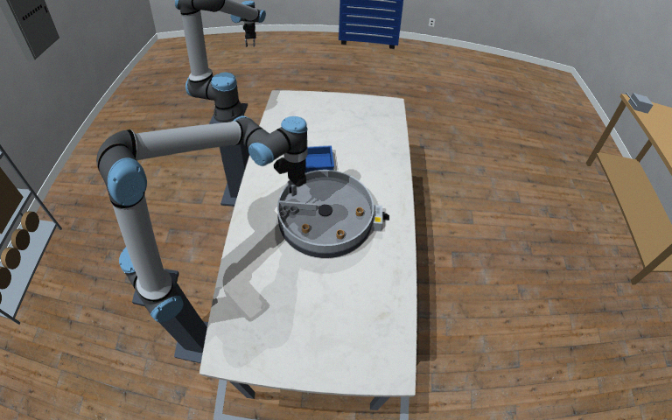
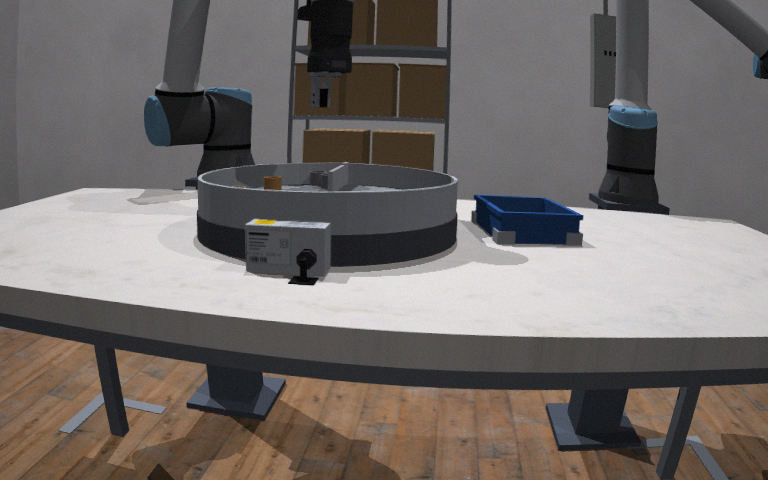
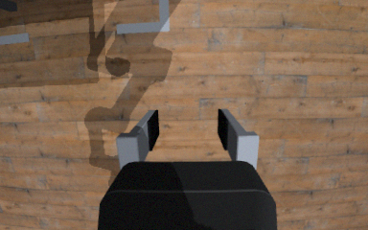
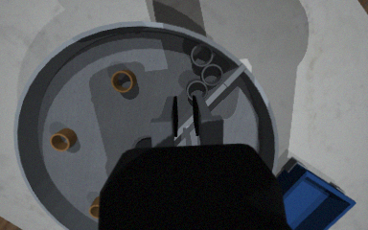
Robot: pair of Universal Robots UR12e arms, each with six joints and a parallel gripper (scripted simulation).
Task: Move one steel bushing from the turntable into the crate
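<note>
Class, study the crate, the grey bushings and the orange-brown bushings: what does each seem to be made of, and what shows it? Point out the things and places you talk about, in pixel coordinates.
Crate (image 1: pixel 319 157) (image 2: pixel 538 230) (image 4: pixel 310 196): probably moulded plastic, satin; even, saturated blue throughout.
Grey bushings (image 4: pixel 191 89): likely steel, dull; plain metallic grey, though shade hides any shine.
Orange-brown bushings (image 1: pixel 360 207) (image 2: pixel 272 183) (image 4: pixel 114 87): perhaps bronze or copper, fairly matt; warm tint, but coloured plastic remains possible.
</note>
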